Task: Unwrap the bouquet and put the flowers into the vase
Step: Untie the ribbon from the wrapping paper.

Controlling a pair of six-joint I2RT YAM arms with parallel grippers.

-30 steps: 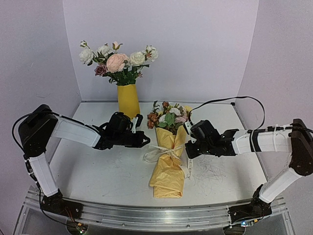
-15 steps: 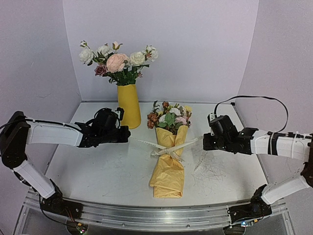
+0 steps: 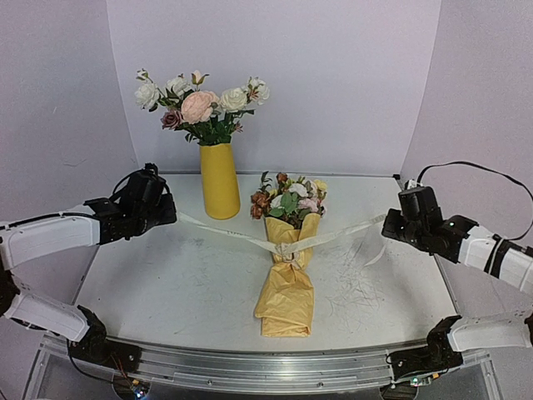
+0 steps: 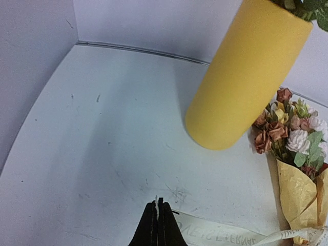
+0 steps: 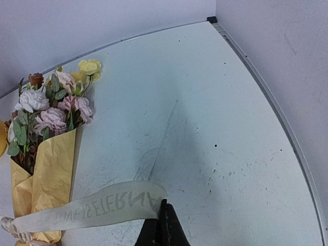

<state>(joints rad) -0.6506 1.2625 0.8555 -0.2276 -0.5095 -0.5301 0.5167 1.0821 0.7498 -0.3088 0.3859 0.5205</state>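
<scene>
Spread wider, left claw (image 3: 172, 216) and right claw (image 3: 388, 227) are each clenching a ribbon (image 3: 237, 237) end; we are untying the bouquet (image 3: 288, 287).

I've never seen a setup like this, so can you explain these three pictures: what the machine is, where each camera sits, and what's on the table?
These are two robot arms bolted at the near edge of a white table. The wide picture comes from a fixed camera above and behind them; the other two come from small cameras on the wrists, looking past black fingers. On the table lies the bouquet: small mixed flowers in a cone of crinkled yellow-orange paper. Behind it stands a tall bright yellow vase holding a bunch of white and pink roses. The left gripper and the right gripper are each shut on one end of the bouquet's cream ribbon, which stretches between them and is knotted around the cone.
</scene>
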